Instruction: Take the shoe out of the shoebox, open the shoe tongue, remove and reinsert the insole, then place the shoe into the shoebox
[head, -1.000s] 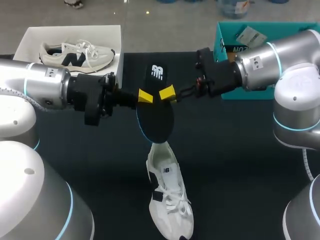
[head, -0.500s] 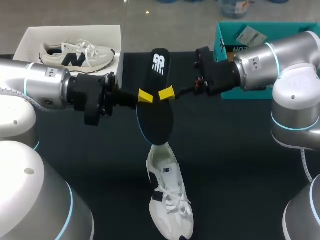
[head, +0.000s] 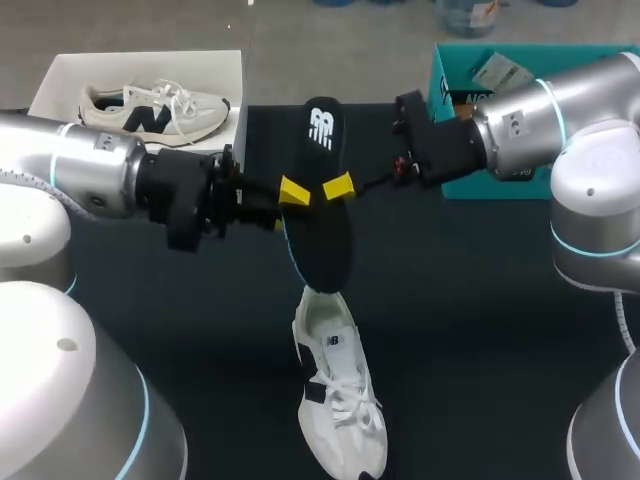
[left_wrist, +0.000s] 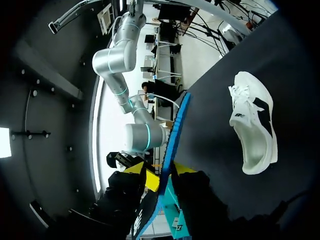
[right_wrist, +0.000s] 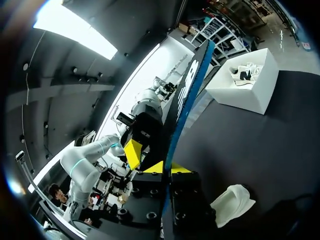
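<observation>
Grips black insole (head: 322, 235) in mid-air with left end effector (head: 293, 190) and right end effector (head: 337, 186), clamped on its opposite edges, just above white sneaker (head: 338, 400) lying on dark surface (head: 480, 330).

Left arm (head: 95, 180) and right arm (head: 530, 125) both reach level toward mid-table, wrists facing each other. Left gripper (head: 293, 190) and right gripper (head: 337, 186) sit nearly tip to tip – each clamped on the insole (head: 322, 235) from opposite sides.
</observation>
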